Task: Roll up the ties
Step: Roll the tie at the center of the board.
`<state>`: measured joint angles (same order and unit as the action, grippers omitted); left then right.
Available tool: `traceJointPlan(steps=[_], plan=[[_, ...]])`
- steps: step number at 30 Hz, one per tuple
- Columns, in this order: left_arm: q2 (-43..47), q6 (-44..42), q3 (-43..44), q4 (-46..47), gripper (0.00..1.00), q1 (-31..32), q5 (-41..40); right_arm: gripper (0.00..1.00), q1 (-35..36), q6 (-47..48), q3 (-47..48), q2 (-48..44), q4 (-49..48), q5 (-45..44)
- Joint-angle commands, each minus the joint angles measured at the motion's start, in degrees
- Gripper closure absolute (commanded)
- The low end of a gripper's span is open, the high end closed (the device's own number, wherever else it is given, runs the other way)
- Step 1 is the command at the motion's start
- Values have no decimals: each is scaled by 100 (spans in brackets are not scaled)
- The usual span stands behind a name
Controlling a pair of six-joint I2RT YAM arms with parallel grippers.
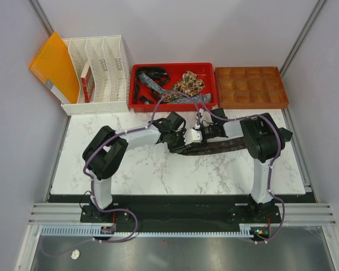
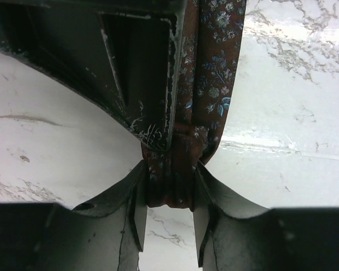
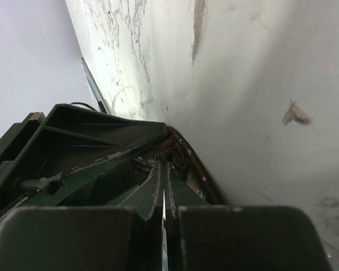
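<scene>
A dark brown tie with small blue flowers [image 1: 214, 148] lies across the marble table under my right arm. In the left wrist view this tie [image 2: 214, 68] runs away from the camera. Its folded end sits between the fingertips of my left gripper [image 2: 169, 217], whose jaws stand slightly apart on either side of it. My right gripper [image 3: 165, 169] is shut, its tips pinching the tie's edge [image 3: 183, 155] right beside the left fingers. Both grippers, left [image 1: 178, 141] and right [image 1: 187, 142], meet at the table's middle.
A red tray [image 1: 210, 70] at the back holds several more ties [image 1: 186, 84]. A brown compartment tray [image 1: 251, 87] stands to its right. A white file rack [image 1: 99, 73] and an orange folder [image 1: 53, 65] are at the back left.
</scene>
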<state>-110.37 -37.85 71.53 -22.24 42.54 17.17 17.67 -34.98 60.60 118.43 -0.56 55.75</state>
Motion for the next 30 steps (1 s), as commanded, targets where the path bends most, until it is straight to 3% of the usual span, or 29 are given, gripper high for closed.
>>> traceJointPlan(steps=[1,5,11,17,20,23,30], plan=[[121,331,-324,-96,62,-124,146,100,-97,914,74,478,803,-767],[-46,295,-210,-254,71,-124,111,100,-115,949,57,365,785,-741],[278,620,-454,61,52,-150,146,100,-150,1194,49,382,943,-881],[314,673,-395,159,61,-150,226,100,-167,1239,136,417,1014,-925],[322,699,-367,132,53,-150,243,100,-167,1257,163,400,1023,-987],[419,656,-447,176,52,-150,305,100,-167,1327,163,435,1058,-1022],[95,357,-244,-96,83,-54,103,96,-203,933,172,146,917,-548]])
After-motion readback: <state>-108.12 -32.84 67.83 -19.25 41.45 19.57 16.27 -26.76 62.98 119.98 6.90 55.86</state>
